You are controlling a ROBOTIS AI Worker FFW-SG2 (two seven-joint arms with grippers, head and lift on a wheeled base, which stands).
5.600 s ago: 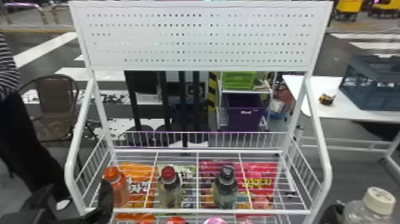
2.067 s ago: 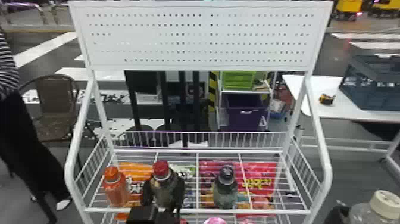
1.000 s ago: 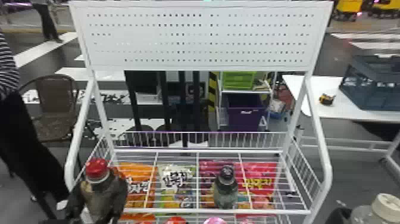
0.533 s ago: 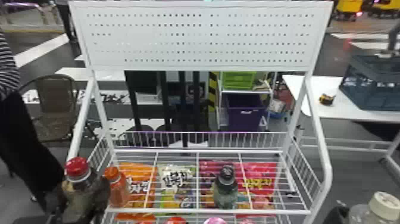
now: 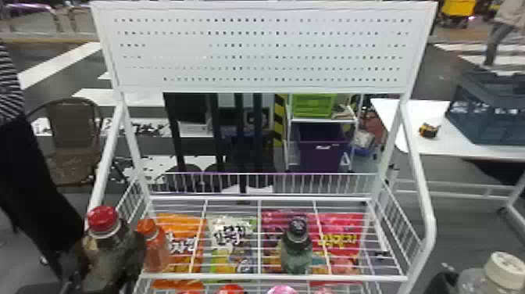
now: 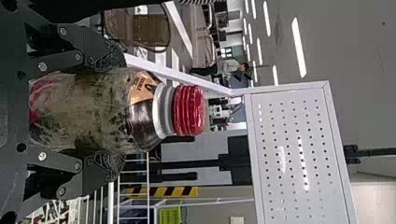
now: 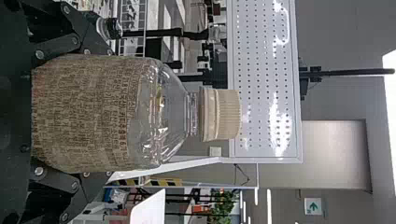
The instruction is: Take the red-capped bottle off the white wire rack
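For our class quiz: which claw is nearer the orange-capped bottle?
Left: the left claw is just left of the bottle; the right claw is past the rack's right side.

Head view: red-capped bottle [image 5: 111,258] cropped at bottom edge, lower end unseen; orange bottle [image 5: 158,250] partly hidden along one flank. Pale-capped bottle [image 5: 506,266], pink round top [image 5: 282,289] cropped too. Small yellow-black item [image 5: 429,130] on table [image 5: 414,146]: too small to identify.
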